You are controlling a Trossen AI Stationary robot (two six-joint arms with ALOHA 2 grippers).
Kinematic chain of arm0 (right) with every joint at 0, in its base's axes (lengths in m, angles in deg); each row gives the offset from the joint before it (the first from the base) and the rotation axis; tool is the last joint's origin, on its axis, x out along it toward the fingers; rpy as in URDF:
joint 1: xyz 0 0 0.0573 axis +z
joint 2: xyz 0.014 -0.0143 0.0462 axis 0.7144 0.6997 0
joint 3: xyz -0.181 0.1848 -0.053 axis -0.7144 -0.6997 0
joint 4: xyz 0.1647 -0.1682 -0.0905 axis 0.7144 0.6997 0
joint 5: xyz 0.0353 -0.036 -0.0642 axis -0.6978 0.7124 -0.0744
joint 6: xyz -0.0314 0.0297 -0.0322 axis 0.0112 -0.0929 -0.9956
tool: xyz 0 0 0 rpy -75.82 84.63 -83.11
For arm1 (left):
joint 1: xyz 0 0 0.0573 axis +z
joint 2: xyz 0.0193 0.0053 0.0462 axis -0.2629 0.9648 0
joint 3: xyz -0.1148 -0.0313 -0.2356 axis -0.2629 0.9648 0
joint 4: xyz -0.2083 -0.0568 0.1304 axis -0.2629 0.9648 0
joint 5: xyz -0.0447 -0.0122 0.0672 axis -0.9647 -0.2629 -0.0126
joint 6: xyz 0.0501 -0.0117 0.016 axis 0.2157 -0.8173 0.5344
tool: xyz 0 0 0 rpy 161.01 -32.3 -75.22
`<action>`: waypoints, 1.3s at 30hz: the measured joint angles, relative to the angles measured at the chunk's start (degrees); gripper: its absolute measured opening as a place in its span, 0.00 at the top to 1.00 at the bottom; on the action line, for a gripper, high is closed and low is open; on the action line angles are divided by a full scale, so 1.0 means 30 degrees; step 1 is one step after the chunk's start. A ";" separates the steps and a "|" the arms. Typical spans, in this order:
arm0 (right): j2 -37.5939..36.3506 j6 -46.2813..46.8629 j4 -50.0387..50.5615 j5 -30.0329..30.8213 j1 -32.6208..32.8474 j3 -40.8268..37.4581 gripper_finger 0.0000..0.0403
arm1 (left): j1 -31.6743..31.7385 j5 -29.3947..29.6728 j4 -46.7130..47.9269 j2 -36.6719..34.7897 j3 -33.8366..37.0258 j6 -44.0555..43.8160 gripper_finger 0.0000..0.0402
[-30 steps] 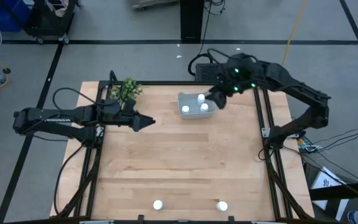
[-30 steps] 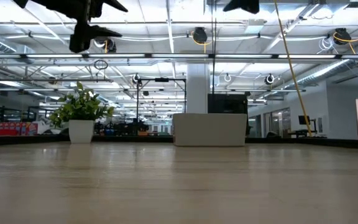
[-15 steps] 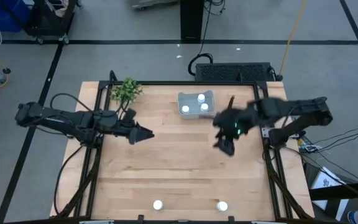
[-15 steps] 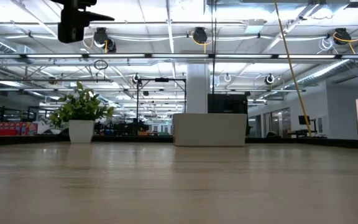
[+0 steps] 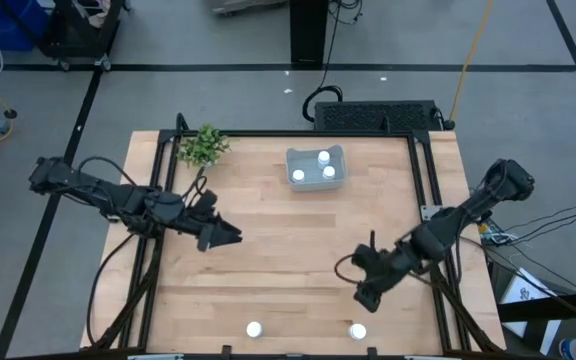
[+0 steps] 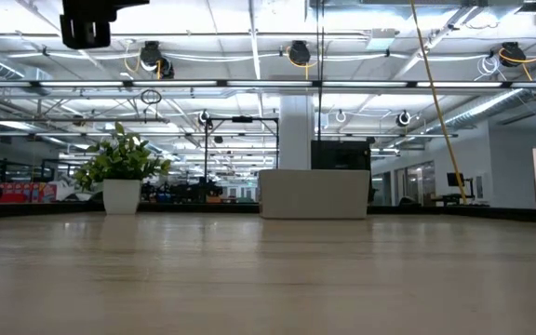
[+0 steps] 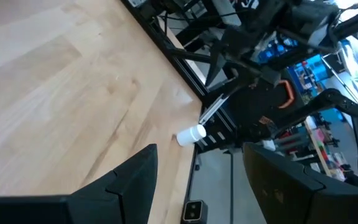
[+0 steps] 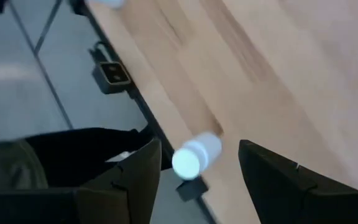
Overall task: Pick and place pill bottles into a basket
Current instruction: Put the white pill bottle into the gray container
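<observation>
Pill bottles: three sit in the basket (image 5: pixel 316 168) at the surface's far edge, two (image 5: pixel 254 328) (image 5: pixel 358 331) wait at the near edge. Right gripper (image 5: pixel 365 295), empty with fingers apart, has swung from the basket down toward the near-right bottle. Left gripper (image 5: pixel 230 237), open and empty, hovers mid-left.

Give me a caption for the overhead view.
Right gripper nears a front-edge pill bottle; three sit in the basket.
</observation>
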 joint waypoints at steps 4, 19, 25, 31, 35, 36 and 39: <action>0.0520 0.3418 -0.0323 0.0299 0.1171 -0.0259 0.48 | -0.0475 0.0353 -0.0016 0.0000 0.0000 -0.0012 0.39; 0.1768 0.4602 -0.1851 -0.0683 0.1944 -0.0341 0.49 | -0.1049 0.1609 -0.0001 0.0000 0.0000 0.0062 0.39; 0.1743 0.5909 0.2213 -0.1033 0.1212 -0.0369 0.45 | -0.1274 0.1878 -0.0002 0.0000 0.0000 -0.0037 0.39; 0.1743 0.6731 0.4479 -0.2039 0.1111 -0.0385 0.27 | -0.1577 0.2575 -0.0003 0.0000 0.0000 -0.0076 0.39; 0.1743 0.8202 0.1504 -0.1397 0.1459 -0.0385 0.17 | -0.1674 0.3005 -0.0001 0.0000 0.0000 -0.0017 0.39; 0.1743 0.8578 0.1010 -0.1290 0.1558 -0.0385 0.17 | -0.1668 0.3012 0.0000 0.0000 0.0000 -0.0019 0.39; 0.1743 0.9258 0.0190 -0.0998 0.1790 -0.0385 0.16 | -0.1668 0.3070 -0.0001 0.0000 0.0000 0.0170 0.39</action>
